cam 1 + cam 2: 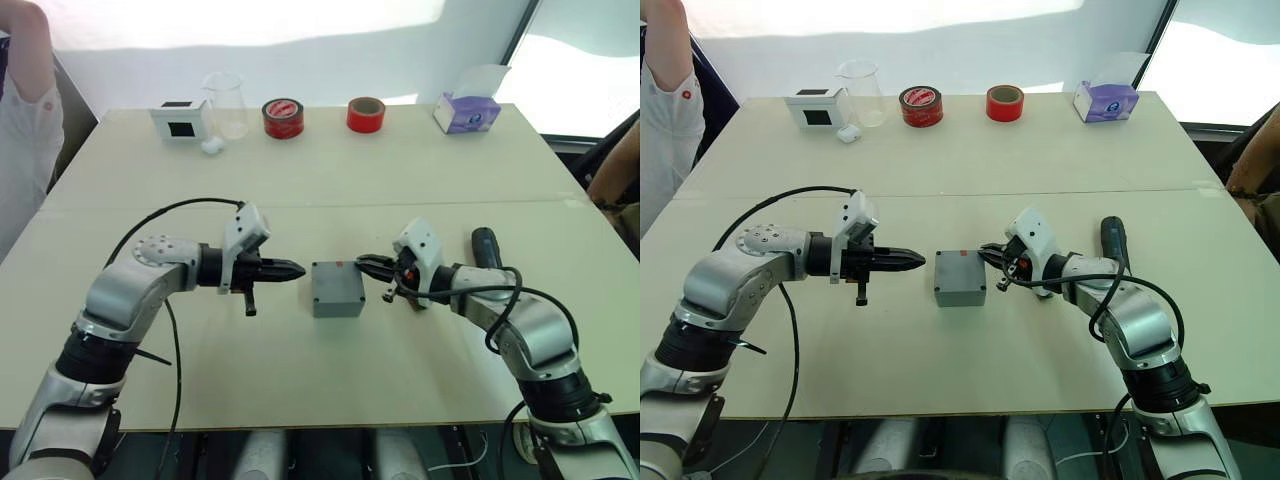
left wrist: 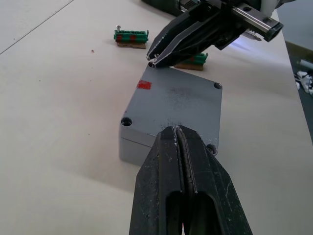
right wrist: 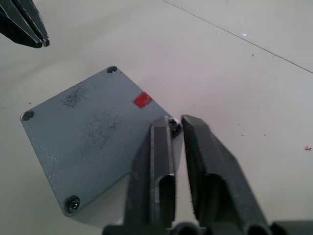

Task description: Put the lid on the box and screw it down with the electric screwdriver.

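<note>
The right gripper (image 3: 176, 128) covers one corner of the lid (image 3: 93, 132); whether its fingertips pinch a screw there cannot be told. The electric screwdriver (image 1: 487, 247) lies partly behind the right arm. A person (image 1: 25, 120) is cut off at the edge.

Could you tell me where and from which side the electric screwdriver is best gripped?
Probably around the middle of its dark barrel, from above. The electric screwdriver lies flat on the table beside the right arm, so its long sides are free for the right gripper to straddle; its ends offer less to clamp.
</note>
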`<state>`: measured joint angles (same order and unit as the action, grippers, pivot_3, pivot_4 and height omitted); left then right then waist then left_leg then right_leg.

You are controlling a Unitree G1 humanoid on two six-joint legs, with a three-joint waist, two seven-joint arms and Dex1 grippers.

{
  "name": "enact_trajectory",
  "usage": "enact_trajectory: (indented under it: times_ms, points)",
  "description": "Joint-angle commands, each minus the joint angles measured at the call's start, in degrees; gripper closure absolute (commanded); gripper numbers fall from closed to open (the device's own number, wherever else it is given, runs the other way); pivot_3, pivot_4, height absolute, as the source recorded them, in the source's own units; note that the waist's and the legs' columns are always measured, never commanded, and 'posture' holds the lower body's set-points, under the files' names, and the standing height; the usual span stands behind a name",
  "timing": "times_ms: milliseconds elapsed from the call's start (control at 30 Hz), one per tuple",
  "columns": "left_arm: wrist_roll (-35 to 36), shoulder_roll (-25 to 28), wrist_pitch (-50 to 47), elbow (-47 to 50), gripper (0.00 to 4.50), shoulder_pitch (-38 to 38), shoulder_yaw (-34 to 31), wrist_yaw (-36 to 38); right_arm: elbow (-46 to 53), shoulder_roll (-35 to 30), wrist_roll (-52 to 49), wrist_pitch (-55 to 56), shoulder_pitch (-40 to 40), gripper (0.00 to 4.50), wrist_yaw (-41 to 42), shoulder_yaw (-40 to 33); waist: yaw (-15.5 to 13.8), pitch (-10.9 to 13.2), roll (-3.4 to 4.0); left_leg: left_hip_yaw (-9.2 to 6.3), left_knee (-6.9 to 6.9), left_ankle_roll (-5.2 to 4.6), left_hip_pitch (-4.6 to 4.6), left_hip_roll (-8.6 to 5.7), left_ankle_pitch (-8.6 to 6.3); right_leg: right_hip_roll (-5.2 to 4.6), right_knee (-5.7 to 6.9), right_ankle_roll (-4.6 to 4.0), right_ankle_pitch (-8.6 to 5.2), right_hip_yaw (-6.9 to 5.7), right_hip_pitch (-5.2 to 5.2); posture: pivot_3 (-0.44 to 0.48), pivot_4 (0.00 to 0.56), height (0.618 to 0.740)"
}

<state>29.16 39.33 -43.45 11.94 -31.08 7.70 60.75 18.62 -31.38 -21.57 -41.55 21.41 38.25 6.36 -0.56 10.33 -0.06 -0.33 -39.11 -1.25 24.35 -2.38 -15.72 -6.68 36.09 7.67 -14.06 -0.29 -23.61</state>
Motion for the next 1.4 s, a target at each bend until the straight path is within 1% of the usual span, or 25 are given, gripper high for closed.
enact_trajectory:
  times_ms: [33, 100, 167, 200, 233, 267, 367, 433, 467, 567, 633, 700, 800, 867, 933, 1033, 1233, 1400]
  points:
    - [0.21, -0.05, 0.6, 1.39, 4.5, -0.64, -0.58, -0.26, 0.79, 0.21, -0.09, 0.7, 1.15, 2.52, 0.09, -0.52, 0.01, 0.0, 0.0, 0.0, 0.0, 0.0, 0.0, 0.0, 0.0, 0.0, 0.0, 0.0, 0.0, 0.0, 0.0, 0.0, 0.15, 0.74]
    - [0.23, -0.11, 0.59, 1.38, 4.5, -0.73, -0.59, -0.28, 0.87, 0.06, -0.14, 0.49, 1.28, 1.77, 0.14, -0.73, 0.01, 0.0, 0.0, 0.0, 0.0, 0.0, 0.0, 0.0, 0.0, 0.0, 0.0, 0.0, 0.0, 0.0, 0.0, 0.0, 0.15, 0.74]
    - [0.25, -0.21, 0.6, 1.38, 4.5, -0.85, -0.59, -0.33, 1.0, -0.25, -0.27, 0.19, 1.4, 0.91, 0.17, -1.09, 0.0, 0.0, 0.0, 0.0, 0.0, 0.0, 0.0, 0.0, 0.0, 0.0, 0.0, 0.0, 0.0, 0.0, 0.0, 0.0, 0.15, 0.74]
    - [0.32, -0.31, 0.56, 1.39, 4.5, -0.97, -0.63, -0.38, 1.21, -0.57, -0.51, -0.12, 1.49, 0.62, 0.31, -1.47, -0.01, 0.0, 0.0, 0.0, 0.0, 0.0, 0.0, 0.0, 0.0, 0.0, 0.0, 0.0, 0.0, 0.0, 0.0, 0.0, 0.15, 0.74]
    - [0.34, -0.47, 0.5, 1.4, 4.5, -1.09, -0.58, -0.49, 1.27, -0.84, -0.7, -0.25, 1.52, 0.21, 0.49, -1.79, -0.02, 0.0, 0.0, 0.0, 0.0, 0.0, 0.0, 0.0, 0.0, 0.0, 0.0, 0.0, 0.0, 0.0, 0.0, 0.0, 0.15, 0.74]
    - [0.63, -0.77, 0.33, 1.47, 4.5, -1.35, -0.79, -0.66, 1.62, -1.24, -1.59, -1.42, 1.96, 0.01, 0.3, -3.25, -0.03, 0.0, 0.0, 0.0, 0.0, 0.0, 0.0, 0.0, 0.0, 0.0, 0.0, 0.0, 0.0, 0.0, 0.0, 0.0, 0.15, 0.74]
    - [2.82, -1.93, -0.39, 2.29, 4.5, -2.8, -2.16, -0.56, 2.16, -2.75, -7.59, -11.94, 6.59, 0.01, -3.07, -13.04, -0.11, 0.01, 0.0, 0.0, -0.01, 0.0, 0.01, -0.01, 0.0, -0.01, 0.0, 0.0, 0.0, 0.0, 0.01, 0.0, 0.15, 0.74]
    - [3.37, -2.02, -0.42, 2.95, 4.5, -3.32, -1.87, -0.12, 0.95, -5.22, -8.29, -18.11, 9.05, 0.01, -4.98, -16.29, -0.17, 0.01, 0.0, -0.01, -0.02, 0.0, 0.02, -0.01, 0.0, -0.02, 0.01, 0.0, 0.01, 0.0, 0.0, 0.0, 0.15, 0.74]
    - [3.55, -1.83, -0.3, 3.42, 4.5, -3.47, -1.5, 0.35, 0.1, -7.43, -8.66, -21.18, 10.21, 0.01, -4.95, -17.51, -0.21, 0.0, -0.01, -0.02, -0.02, 0.01, 0.02, -0.01, 0.0, -0.02, 0.02, 0.0, 0.0, 0.0, 0.0, 0.0, 0.15, 0.74]
    - [3.89, -0.69, 0.82, 5.78, 4.5, -3.49, 0.27, 3.13, -3.69, -17.41, -12.04, -34.69, 15.26, 0.01, -2.05, -20.43, -0.13, 0.01, 0.0, -0.05, 0.04, 0.0, 0.02, 0.0, 0.0, -0.02, -0.05, -0.02, 0.0, -0.02, 0.02, 0.0, 0.15, 0.74]
    - [3.49, -0.12, 1.7, 6.99, 4.5, -3.31, 1.42, 4.6, -6.64, -22.14, -13.12, -41.24, 18.16, 0.01, -1.21, -19.9, 0.0, 0.01, 0.02, 0.0, 0.06, -0.03, 0.04, 0.0, -0.02, -0.05, -0.09, -0.02, 0.0, -0.01, 0.0, 0.0, 0.15, 0.74]
    - [2.94, 0.34, 2.61, 7.73, 4.5, -3.08, 2.21, 5.79, -8.72, -26.11, -13.67, -45.9, 20.08, 0.01, -0.2, -17.45, 0.07, 0.01, 0.02, 0.03, 0.06, -0.04, 0.03, 0.01, -0.02, -0.05, -0.08, -0.03, -0.01, 0.01, 0.0, 0.0, 0.15, 0.74]
    - [2.56, 0.04, 2.92, 8.31, 4.5, -3.08, 2.94, 5.66, -9.85, -28.26, -14.32, -48.12, 20.55, 0.01, 0.8, -15.88, 0.33, 0.0, 0.01, 0.03, 0.07, -0.05, 0.02, 0.06, -0.03, -0.03, -0.1, -0.03, -0.01, 0.01, 0.0, 0.0, 0.15, 0.74]
    - [1.21, -0.17, 4.87, 9.61, 4.5, -2.47, 4.67, 6.2, -18.02, -33.42, -14.81, -50.12, 21.12, 0.01, 1.97, -7.64, 0.35, 0.0, 0.04, 0.04, 0.06, -0.06, 0.02, 0.05, -0.04, -0.04, -0.1, -0.03, -0.01, 0.01, -0.01, 0.0, 0.15, 0.74]
    - [0.57, -0.39, 6.22, 10.15, 4.5, -1.42, 5.39, 6.13, -23.8, -35.48, -15.86, -50.95, 22.47, 0.01, 3.1, -1.44, -0.02, 0.0, 0.03, 0.05, 0.05, -0.1, 0.03, 0.03, -0.06, -0.07, -0.14, -0.03, -0.01, 0.0, 0.03, 0.0, 0.15, 0.74]
    - [0.72, -0.9, 5.85, 11.12, 4.5, -0.09, 5.11, 4.4, -26.32, -35.87, -16.05, -50.95, 23.97, 0.01, 4.81, 3.94, 0.18, 0.01, 0.02, 0.13, 0.03, -0.14, 0.04, 0.0, -0.08, -0.11, -0.17, -0.03, 0.0, 0.05, 0.01, 0.0, 0.15, 0.74]
    - [1.73, -0.88, 4.2, 13.6, 4.5, 1.76, 4.31, 2.3, -29.76, -35.46, -13.23, -50.01, 26.24, 0.01, 6.87, 9.24, 0.28, 0.01, 0.04, 0.13, 0.03, -0.14, 0.06, 0.01, -0.08, -0.1, -0.15, -0.02, 0.0, 0.04, -0.04, 0.0, 0.15, 0.74]
    - [2.08, -0.95, 3.27, 14.68, 4.5, 3.12, 3.56, 0.0, -36.13, -31.71, -8.17, -45.56, 29.16, 0.01, 9.28, 17.04, 0.27, 0.01, 0.03, 0.13, 0.01, -0.14, 0.05, 0.01, -0.08, -0.09, -0.14, -0.01, 0.0, 0.04, -0.03, 0.0, 0.15, 0.74]
